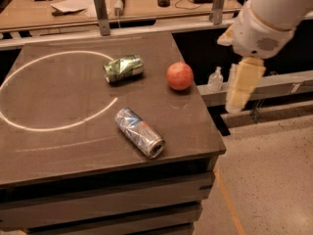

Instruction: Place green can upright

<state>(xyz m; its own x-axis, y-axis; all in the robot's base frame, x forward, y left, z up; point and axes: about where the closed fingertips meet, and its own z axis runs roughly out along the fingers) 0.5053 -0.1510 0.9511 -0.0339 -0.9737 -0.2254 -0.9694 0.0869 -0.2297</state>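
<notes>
Green metal is glinting where the can (123, 69) is lying on its side toward the far part of the dark table (58, 146), at the right rim of a white ring (29, 126) drawn on the top. We are seeing its side wrinkled and dented. To its right, apart from it, a red ball (179, 76) is resting near the table's right edge. Nearer to us, a blue can (140, 132) is lying on its side, angled with its open end toward the near right corner. The gripper (239, 94) is hanging off to the right, beyond the table's edge, well apart from the can and holding nothing; it is spread wide open.
</notes>
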